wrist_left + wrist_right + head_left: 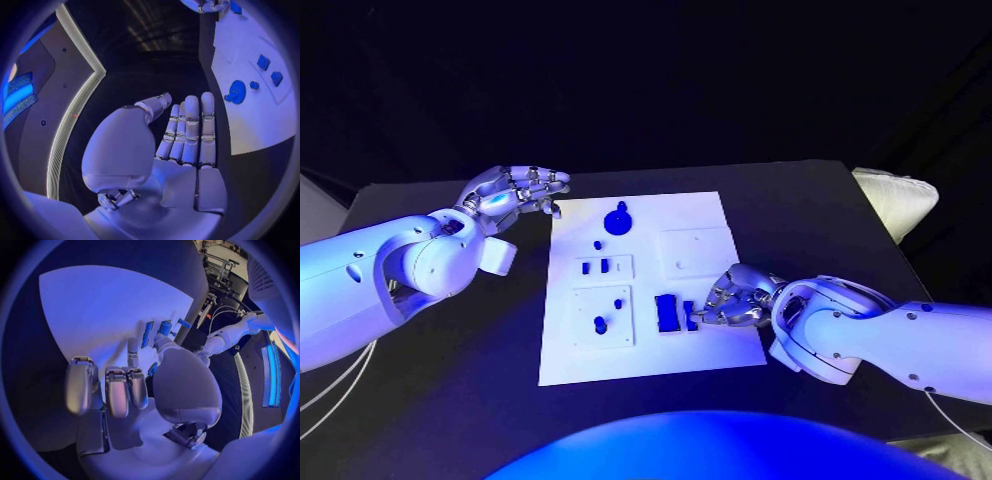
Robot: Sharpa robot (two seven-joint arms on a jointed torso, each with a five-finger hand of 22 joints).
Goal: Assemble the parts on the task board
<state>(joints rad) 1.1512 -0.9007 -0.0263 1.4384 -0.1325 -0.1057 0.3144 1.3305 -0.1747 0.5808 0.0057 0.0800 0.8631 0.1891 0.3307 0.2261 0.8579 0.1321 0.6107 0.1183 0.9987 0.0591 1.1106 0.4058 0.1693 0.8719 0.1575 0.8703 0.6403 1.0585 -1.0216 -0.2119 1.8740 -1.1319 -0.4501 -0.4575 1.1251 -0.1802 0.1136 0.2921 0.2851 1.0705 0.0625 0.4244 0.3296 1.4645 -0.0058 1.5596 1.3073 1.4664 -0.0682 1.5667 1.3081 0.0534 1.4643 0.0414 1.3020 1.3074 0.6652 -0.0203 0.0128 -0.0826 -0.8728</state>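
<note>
Task board (711,212) carries eight blue parts (666,312); two hands flank it

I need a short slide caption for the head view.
Right hand works at blue parts on the task board; left hand hovers open.

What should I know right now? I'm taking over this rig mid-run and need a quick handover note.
Left hand: open, fingers straight, holding nothing, off the board's far left corner.
Right hand: fingers curled at the board's near right edge, by a blue rectangular part; whether it grips anything cannot be told.
Task board: white, mid-table. A round blue part lies near its far edge, and small blue parts sit along its left side.
Done: cannot tell which parts are seated.
Left: confirm the right hand's grip, then continue assembly.
</note>
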